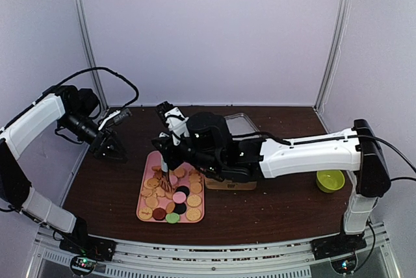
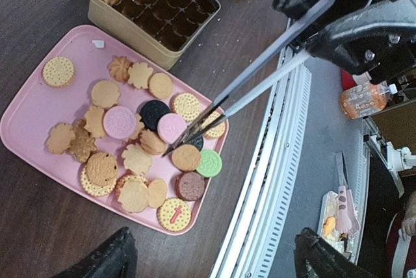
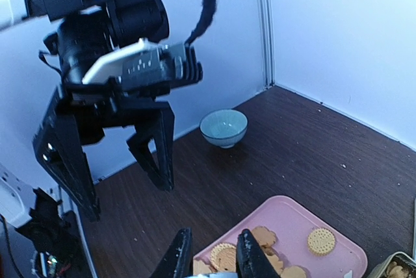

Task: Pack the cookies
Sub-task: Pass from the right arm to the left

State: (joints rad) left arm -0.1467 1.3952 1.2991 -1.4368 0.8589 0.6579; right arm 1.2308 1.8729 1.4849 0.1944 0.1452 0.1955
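**Tongs of thin metal among small tan, pink and black cookies**

The right gripper is clamped on the tongs, their tips down among the cookies spread on a pink tray below it. The left gripper hangs beside the tray, fingers wide apart. A rectangular gold tin sits beyond the tong tips.

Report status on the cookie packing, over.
Left gripper open, off the tray. Right gripper shut on tongs, tips at the cookies on the tray. Tin open beside tray.
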